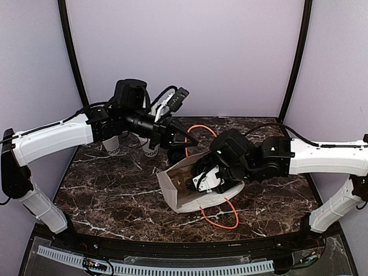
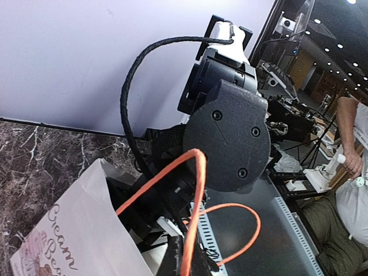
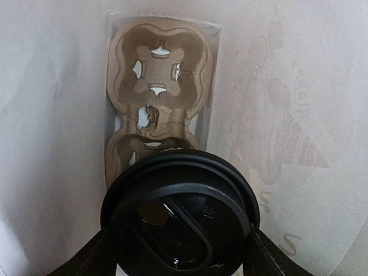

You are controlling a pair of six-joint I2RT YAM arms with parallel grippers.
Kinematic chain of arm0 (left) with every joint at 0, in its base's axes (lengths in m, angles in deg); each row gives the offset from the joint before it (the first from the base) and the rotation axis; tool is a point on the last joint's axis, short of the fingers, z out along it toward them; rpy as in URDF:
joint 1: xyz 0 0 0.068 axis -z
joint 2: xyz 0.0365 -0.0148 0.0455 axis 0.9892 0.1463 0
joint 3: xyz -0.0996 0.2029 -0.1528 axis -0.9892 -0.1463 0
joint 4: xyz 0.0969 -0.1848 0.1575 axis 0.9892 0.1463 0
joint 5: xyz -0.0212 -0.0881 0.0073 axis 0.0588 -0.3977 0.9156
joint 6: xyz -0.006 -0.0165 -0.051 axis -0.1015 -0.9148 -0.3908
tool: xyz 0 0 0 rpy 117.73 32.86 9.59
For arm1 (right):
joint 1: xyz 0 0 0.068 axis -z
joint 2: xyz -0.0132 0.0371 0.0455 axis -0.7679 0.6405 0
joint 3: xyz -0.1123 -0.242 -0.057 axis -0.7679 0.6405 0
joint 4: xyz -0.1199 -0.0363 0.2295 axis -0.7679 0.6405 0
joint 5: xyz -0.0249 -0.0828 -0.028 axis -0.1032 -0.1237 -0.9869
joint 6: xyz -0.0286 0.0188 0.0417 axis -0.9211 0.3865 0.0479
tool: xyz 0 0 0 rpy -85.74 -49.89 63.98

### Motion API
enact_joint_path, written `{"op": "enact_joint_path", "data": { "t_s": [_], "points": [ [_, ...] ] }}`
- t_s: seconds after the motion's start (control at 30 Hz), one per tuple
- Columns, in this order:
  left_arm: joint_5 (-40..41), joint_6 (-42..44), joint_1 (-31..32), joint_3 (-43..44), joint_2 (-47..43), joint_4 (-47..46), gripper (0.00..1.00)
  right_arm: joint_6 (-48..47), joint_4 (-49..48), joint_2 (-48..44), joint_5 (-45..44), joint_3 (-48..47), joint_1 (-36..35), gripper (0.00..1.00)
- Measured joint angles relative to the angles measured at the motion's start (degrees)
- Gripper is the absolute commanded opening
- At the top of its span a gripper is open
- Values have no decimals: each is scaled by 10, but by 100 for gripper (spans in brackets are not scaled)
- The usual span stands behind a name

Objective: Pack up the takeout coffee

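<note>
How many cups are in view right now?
3. Two white cups stand at the table's back left, partly behind the left arm. The lidded coffee is inside the bag, held by the right gripper. The arm may hide more.

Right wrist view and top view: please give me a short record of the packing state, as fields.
coffee: takeout coffee, black lid toward the camera, inside the paper bag
right gripper: shut on the takeout coffee, reaching into the bag mouth
bag bottom: cardboard carrier, beyond the cup
left gripper: shut on one orange handle, lifted
</note>
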Motion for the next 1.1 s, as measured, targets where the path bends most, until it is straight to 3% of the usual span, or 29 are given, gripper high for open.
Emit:
{"op": "enact_joint_path", "data": {
  "t_s": [0.27, 0.6, 0.67, 0.7, 0.8, 0.93, 1.1],
  "points": [
    [-74, -85, -9, 0, 7, -40, 0, 27, 79, 19, 21, -79, -4, 70],
    [-126, -131, -30, 0, 40, -59, 0, 41, 157, 43, 56, -104, -7, 71],
    [-130, -134, -38, 0, 45, -62, 11, 41, 158, 45, 61, -106, -6, 70],
    [-133, -136, -42, 1, 47, -63, 24, 41, 158, 47, 62, -106, -5, 70],
    [-131, -127, -56, 7, 54, -56, 51, 40, 158, 56, 67, -107, 1, 70],
    [-95, -80, -71, 20, 54, -12, 63, 36, 149, 69, 74, -110, 17, 70],
    [-51, -30, -108, 20, 30, 29, 65, 32, 135, 82, 89, -121, 45, 70]
  ]
}}
